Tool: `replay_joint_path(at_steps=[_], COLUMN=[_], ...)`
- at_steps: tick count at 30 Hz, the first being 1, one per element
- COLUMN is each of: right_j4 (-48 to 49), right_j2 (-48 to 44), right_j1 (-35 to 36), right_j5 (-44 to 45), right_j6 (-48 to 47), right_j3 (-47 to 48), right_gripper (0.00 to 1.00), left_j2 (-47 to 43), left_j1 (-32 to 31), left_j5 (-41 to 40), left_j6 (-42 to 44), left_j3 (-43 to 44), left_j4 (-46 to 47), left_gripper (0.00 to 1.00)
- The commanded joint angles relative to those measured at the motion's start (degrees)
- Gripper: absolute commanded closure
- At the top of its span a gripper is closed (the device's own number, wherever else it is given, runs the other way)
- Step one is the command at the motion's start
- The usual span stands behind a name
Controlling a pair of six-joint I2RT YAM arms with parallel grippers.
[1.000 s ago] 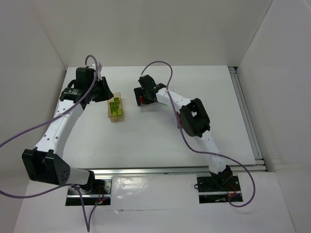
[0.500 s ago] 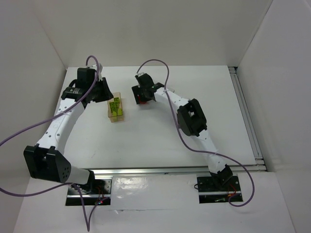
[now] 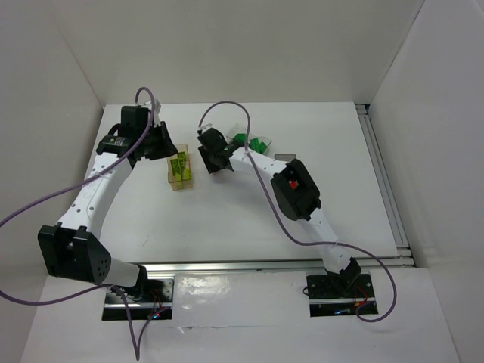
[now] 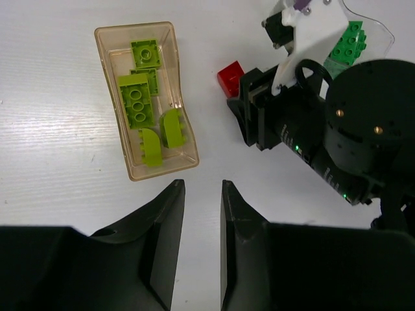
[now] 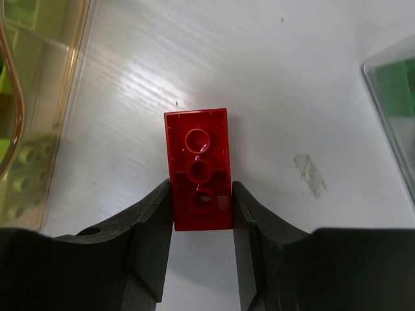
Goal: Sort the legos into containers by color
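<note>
White table, beside amber see-through bin. My right gripper pinches one end of a red studded plastic brick. Shallow grip, so it may twist loose.

The white table carries an amber bin toward its far-left corner, with yellow-green bricks inside. A clear bin holding green bricks stands near the middle of the far edge. Between the bins a red brick is pinched in the right claw; whether it touches the table cannot be told.
</note>
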Motion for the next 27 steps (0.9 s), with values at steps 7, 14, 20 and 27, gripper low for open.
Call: replay_joint_path(at_steps=[7,14,20,27], right_j4=[4.05,4.05,4.84,6.25], right_j2=[-27.33,-45.27,-45.2,-40.62], right_j1=[-1.18,-10.4,-17.0,-18.15], right_j5=[11.03,14.47,12.0,13.22], right_j6=[7.43,15.44,16.67,15.62], right_j3=[-22.61,-44.51,-47.69,-44.88], right_gripper=[0.8,0.8,0.79,0.43], left_j2=[-0.99,-0.38,0.24,-0.29], left_j1=[0.26,-0.35,-0.88,-0.88], left_j5=[2.36,3.5,4.12,3.6], left_j6=[-0.53,-0.53,-1.06,-1.06], left_j3=[-0.96,-0.96,-0.35,-0.35], left_j4=[1.45,2.5,2.5,2.5], left_gripper=[0.63,0.63,0.63,0.63])
